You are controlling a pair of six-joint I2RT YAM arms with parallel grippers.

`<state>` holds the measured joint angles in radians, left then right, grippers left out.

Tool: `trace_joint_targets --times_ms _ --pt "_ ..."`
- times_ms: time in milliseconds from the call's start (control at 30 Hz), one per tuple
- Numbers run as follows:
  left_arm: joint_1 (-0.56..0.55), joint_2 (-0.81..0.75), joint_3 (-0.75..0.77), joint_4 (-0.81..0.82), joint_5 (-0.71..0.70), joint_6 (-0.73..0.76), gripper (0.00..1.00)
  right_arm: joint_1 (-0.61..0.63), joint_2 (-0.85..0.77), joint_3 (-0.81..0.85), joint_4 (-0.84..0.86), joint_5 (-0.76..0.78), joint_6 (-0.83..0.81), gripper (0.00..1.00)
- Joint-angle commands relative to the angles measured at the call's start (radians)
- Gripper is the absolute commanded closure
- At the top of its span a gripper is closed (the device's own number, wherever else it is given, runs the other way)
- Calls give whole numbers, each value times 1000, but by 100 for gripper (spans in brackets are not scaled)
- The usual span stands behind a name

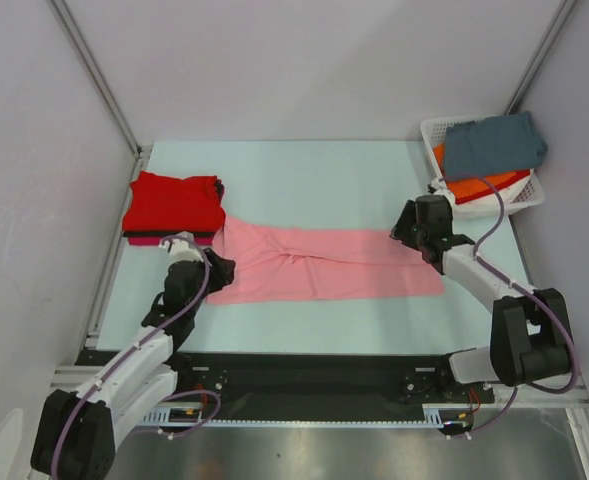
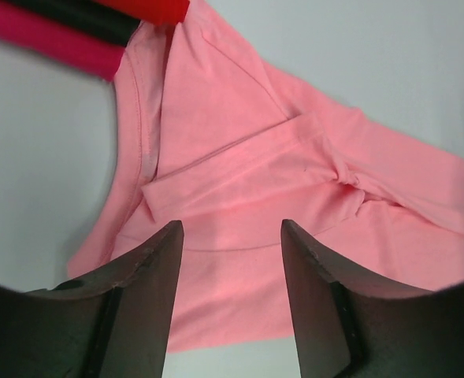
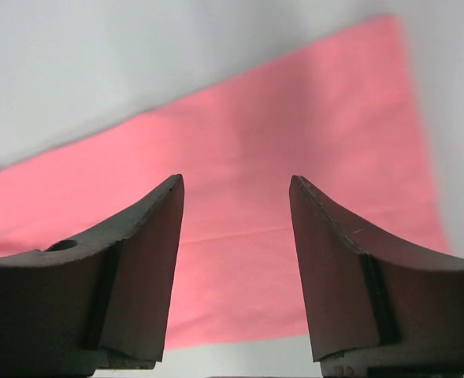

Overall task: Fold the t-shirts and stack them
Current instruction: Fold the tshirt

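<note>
A light pink t-shirt (image 1: pixel 319 262) lies lengthwise across the table's middle, folded into a long strip with a bunched crease near its centre. My left gripper (image 1: pixel 217 268) hovers at its left, collar end; in the left wrist view that gripper (image 2: pixel 232 236) is open above the pink t-shirt (image 2: pixel 239 157) with nothing between the fingers. My right gripper (image 1: pixel 398 238) is at the strip's right end; the right wrist view shows this gripper (image 3: pixel 235 193) open over flat pink t-shirt (image 3: pixel 295 142). A folded red t-shirt (image 1: pixel 174 203) tops a stack with magenta beneath at the back left.
A white slotted basket (image 1: pixel 433 133) at the back right holds a slate grey-blue shirt (image 1: pixel 494 145) over an orange one (image 1: pixel 479 187). Grey walls enclose the table on three sides. A black strip runs along the near edge between the arm bases.
</note>
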<state>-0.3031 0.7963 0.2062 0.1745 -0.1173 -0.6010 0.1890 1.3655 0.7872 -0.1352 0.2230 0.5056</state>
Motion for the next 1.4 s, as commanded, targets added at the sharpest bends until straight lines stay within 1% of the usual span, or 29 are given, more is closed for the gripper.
trace_joint_targets --times_ms 0,33,67,100,133,167,200,233,267,300,333,367,467,500,533,633,767,967,1233,1267,1300,1367 --pt "-7 18 57 16 -4 -33 42 74 50 47 158 -270 7 41" --pt "-5 41 80 -4 -2 -33 42 92 78 52 216 -374 37 41" --pt "-5 100 131 -13 -1 -36 41 107 108 76 238 -417 50 41" --pt "-5 131 160 -29 4 -34 41 148 174 96 255 -456 59 42" --pt "-5 161 220 -35 5 -26 41 168 207 119 282 -512 62 43" --pt "-5 199 252 -46 2 -22 40 193 236 163 292 -530 62 44" --pt "-4 263 284 -68 -8 -16 40 211 300 190 299 -540 62 44" --pt "-4 303 348 -81 -15 -11 40 245 328 214 316 -571 62 46" --pt "-2 420 448 -160 -72 -8 39 285 412 310 336 -614 73 47" --pt "-2 422 449 -161 -73 -8 39 285 446 311 336 -628 73 47" --pt "-2 444 500 -167 -84 -3 39 305 472 343 335 -642 76 49" --pt "-2 469 524 -182 -93 1 39 317 493 398 332 -657 77 49" --pt "2 550 597 -222 -116 18 37 359 576 475 318 -677 65 50" --pt "7 570 616 -242 -119 17 36 368 595 533 300 -679 60 50" --pt "10 618 654 -253 -127 15 36 377 613 559 284 -680 56 50" --pt "19 681 716 -305 -145 4 37 398 697 664 241 -695 50 51" --pt "36 696 719 -293 -142 4 37 421 794 751 200 -711 45 52" --pt "85 716 719 -293 -108 -3 37 438 868 840 160 -720 33 53" --pt "99 679 703 -293 -117 9 37 460 911 857 152 -740 16 53" --pt "99 675 702 -294 -117 12 37 458 915 860 152 -748 16 56" --pt "99 673 697 -294 -114 10 37 460 919 859 160 -757 17 62" --pt "99 664 694 -291 -111 10 37 460 920 857 175 -775 24 67"
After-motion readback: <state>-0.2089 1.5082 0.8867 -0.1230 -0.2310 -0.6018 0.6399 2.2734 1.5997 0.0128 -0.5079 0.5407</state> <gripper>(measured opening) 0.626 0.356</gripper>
